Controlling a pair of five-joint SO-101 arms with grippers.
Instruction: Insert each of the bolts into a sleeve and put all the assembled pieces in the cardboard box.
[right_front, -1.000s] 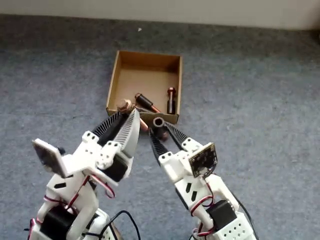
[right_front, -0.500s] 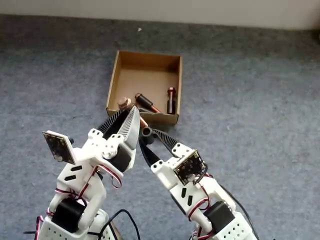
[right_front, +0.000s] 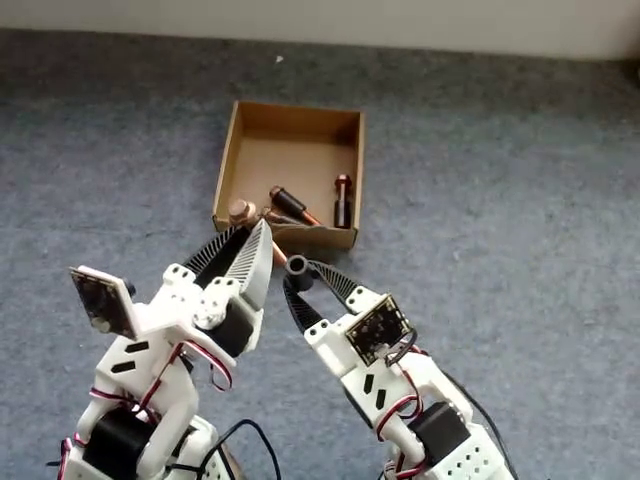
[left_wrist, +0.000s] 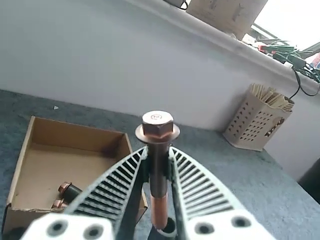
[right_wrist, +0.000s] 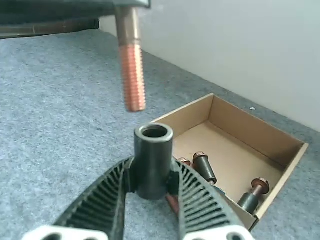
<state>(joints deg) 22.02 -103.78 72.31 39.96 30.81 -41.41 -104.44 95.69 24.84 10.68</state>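
My left gripper is shut on a copper bolt, head up and threaded end down. In the high view the bolt's head sits at the near edge of the cardboard box, held by the left gripper. My right gripper is shut on a dark sleeve, held upright with its bore open. The bolt's threaded tip hangs just above the sleeve, slightly off to one side. The sleeve and right gripper are just in front of the box. Three pieces lie in the box.
Grey carpet surrounds the box on all sides. A pale wall runs along the far edge. A perforated holder of sticks stands by the wall, far from the arms.
The right gripper carried the sleeve left and nearer, toward the bolt's tip. The left arm shifted slightly, keeping the bolt gripped.
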